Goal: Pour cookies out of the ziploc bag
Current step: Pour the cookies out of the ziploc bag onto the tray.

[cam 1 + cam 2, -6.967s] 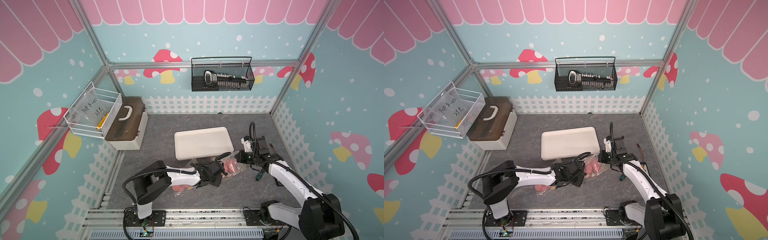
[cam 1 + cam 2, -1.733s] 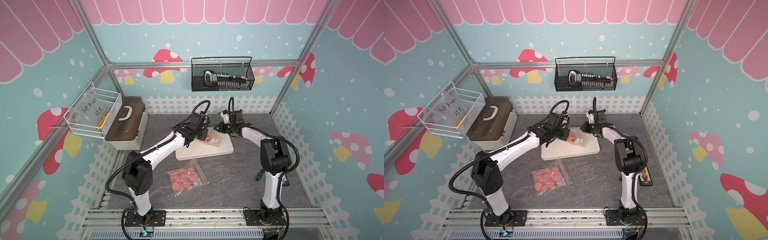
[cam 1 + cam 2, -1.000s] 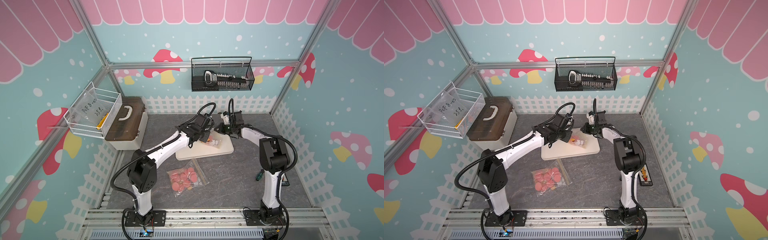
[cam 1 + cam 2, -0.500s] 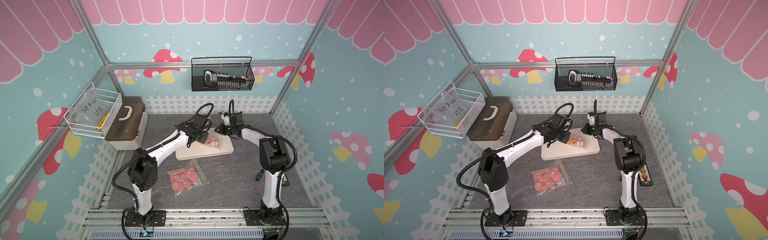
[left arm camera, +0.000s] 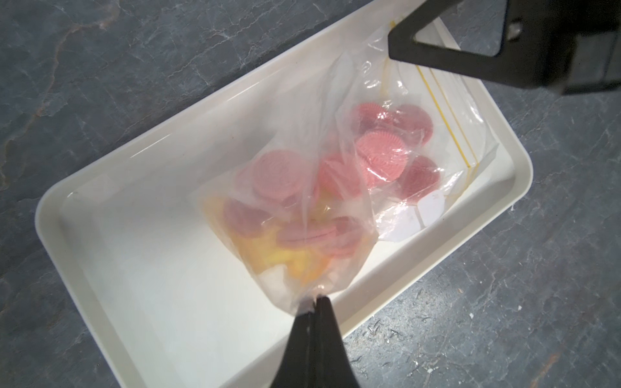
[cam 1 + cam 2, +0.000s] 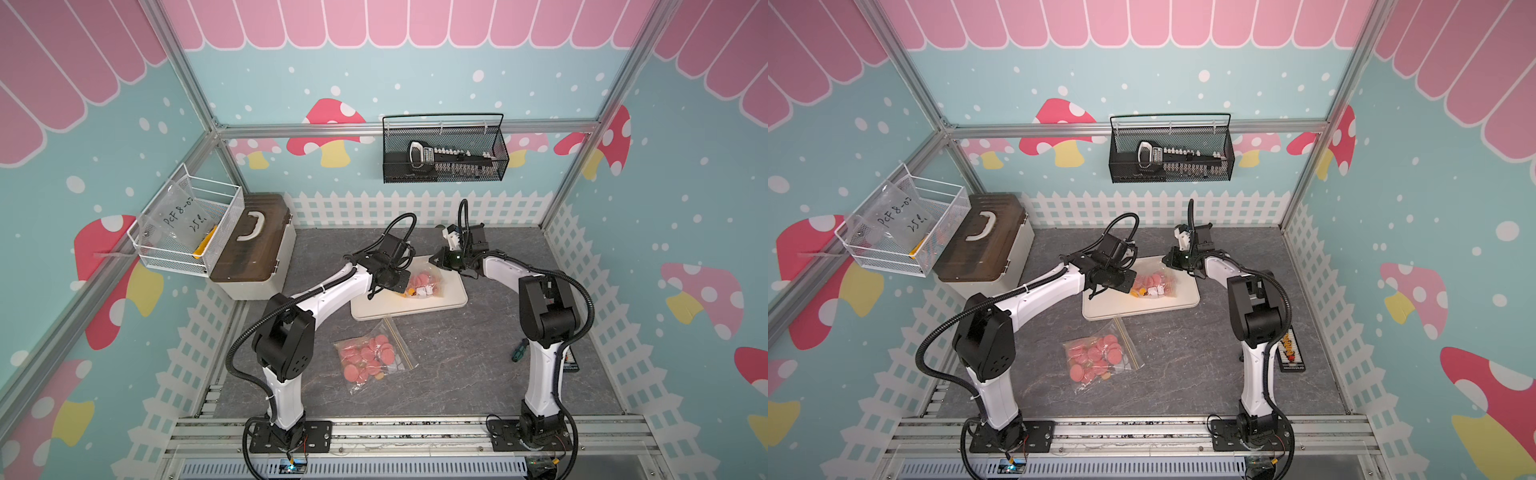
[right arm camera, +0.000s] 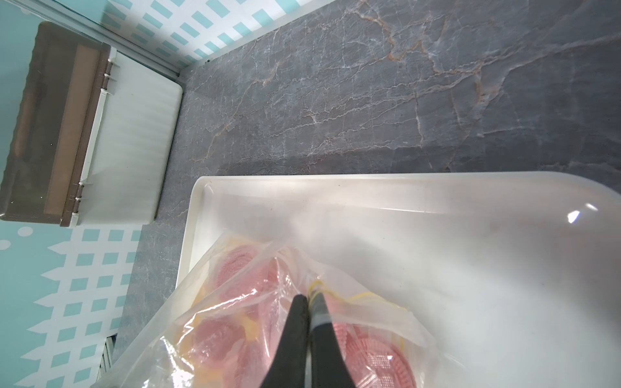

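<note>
The left gripper and the right gripper are now hanging far out over the white tray, where seven seconds back they were at the near side of the table, the left one crouching low; the ziploc bag they were pinching there, short of the tray, is now sagging between them onto the tray's middle, its cookies riding along inside; the second bag, earlier half hidden under the left arm, is lying in plain sight; over the last second or so the left gripper is sliding slightly nearer the tray's front edge.
</note>
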Action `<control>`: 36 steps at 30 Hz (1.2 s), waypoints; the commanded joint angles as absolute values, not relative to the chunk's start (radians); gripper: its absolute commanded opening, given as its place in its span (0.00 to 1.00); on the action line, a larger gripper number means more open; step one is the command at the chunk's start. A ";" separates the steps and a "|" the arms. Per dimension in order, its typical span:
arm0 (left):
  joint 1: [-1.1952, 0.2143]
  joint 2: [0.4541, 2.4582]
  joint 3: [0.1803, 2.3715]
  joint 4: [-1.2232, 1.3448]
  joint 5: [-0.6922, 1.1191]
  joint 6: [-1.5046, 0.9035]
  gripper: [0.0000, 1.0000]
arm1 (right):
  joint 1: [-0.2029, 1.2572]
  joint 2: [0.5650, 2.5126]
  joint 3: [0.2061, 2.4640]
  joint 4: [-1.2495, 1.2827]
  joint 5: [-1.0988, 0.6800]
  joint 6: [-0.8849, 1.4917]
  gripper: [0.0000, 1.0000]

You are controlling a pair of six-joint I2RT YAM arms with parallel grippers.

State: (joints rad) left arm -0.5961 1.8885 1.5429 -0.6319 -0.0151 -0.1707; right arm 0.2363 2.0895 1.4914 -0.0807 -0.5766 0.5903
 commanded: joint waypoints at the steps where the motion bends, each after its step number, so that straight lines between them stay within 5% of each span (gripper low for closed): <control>1: -0.595 1.853 1.559 -0.602 -0.036 -0.178 0.00 | 0.235 2.082 1.476 -0.063 -0.580 0.598 0.00; 36: -0.664 1.882 1.814 -0.652 -0.174 -0.010 0.00 | 0.229 2.009 1.384 0.125 -0.581 0.668 0.00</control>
